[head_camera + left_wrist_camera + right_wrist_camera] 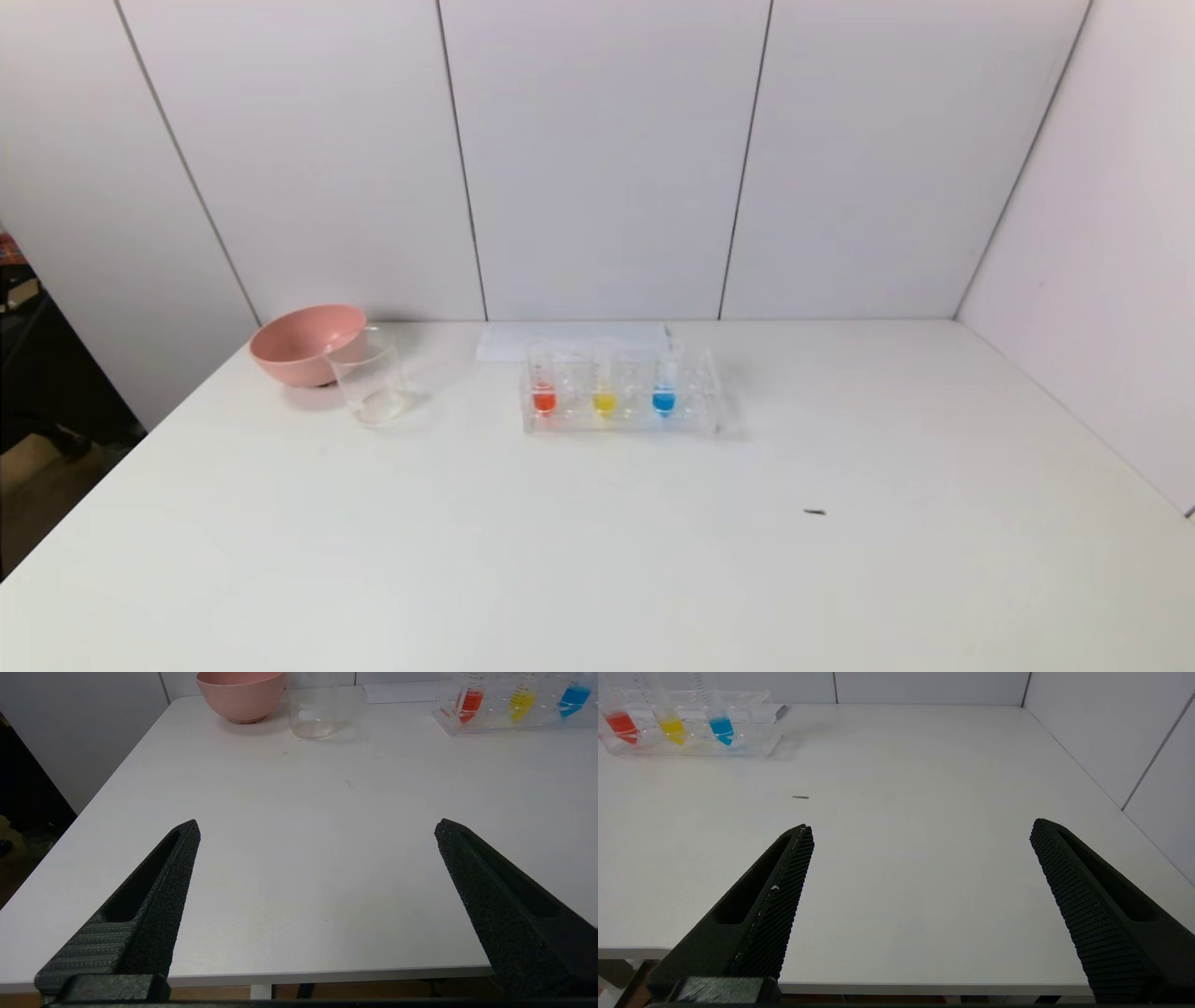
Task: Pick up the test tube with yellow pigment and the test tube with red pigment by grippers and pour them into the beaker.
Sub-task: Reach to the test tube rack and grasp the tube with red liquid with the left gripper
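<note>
Pink bowl (306, 342) touching beaker (371, 377)

Bare table (597, 560) across the whole near half; at the far edge, bowl (306, 342) touching beaker (371, 377), open gap, then rack (621, 397) of tubes.

Tube tops (472, 676) — cropped (wrist views)

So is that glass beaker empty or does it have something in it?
Empty: the beaker is clear to the bottom, with no coloured liquid.
</note>
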Controlling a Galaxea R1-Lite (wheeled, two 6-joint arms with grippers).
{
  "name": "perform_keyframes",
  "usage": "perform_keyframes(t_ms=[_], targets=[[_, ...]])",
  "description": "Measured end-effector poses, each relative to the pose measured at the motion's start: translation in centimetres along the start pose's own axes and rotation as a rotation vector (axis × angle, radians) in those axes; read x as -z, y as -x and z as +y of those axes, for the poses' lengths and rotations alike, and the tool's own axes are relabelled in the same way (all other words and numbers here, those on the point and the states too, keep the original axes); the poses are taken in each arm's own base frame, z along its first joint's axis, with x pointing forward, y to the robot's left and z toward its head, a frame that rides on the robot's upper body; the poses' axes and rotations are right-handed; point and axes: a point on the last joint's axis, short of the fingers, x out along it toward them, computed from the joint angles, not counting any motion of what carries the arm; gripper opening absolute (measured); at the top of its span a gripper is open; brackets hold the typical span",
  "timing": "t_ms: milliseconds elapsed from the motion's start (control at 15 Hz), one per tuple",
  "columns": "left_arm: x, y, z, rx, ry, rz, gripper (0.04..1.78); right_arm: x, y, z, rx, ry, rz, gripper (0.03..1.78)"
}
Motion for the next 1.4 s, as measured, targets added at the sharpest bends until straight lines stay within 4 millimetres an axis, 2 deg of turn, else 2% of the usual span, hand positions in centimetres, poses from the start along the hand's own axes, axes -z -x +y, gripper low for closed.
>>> perform_keyframes(t_ms=[733, 1200, 1400], targets=[[-0.3, 0.1, 0.0, 0.002, -0.003, -0.012, 1.76, 0.0, 0.0, 0.0, 0.000, 0.000, 0.000, 1.70], [-4.0, 1.7, 0.0, 0.016, -0.013, -0.082, 1.76, 0.0, 0.0, 0.0, 0.000, 0.000, 0.000, 1.70], [-6.2, 2.9, 0.0, 0.016, -0.024, -0.093, 1.76, 0.0, 0.0, 0.0, 0.000, 0.000, 0.000, 1.70]])
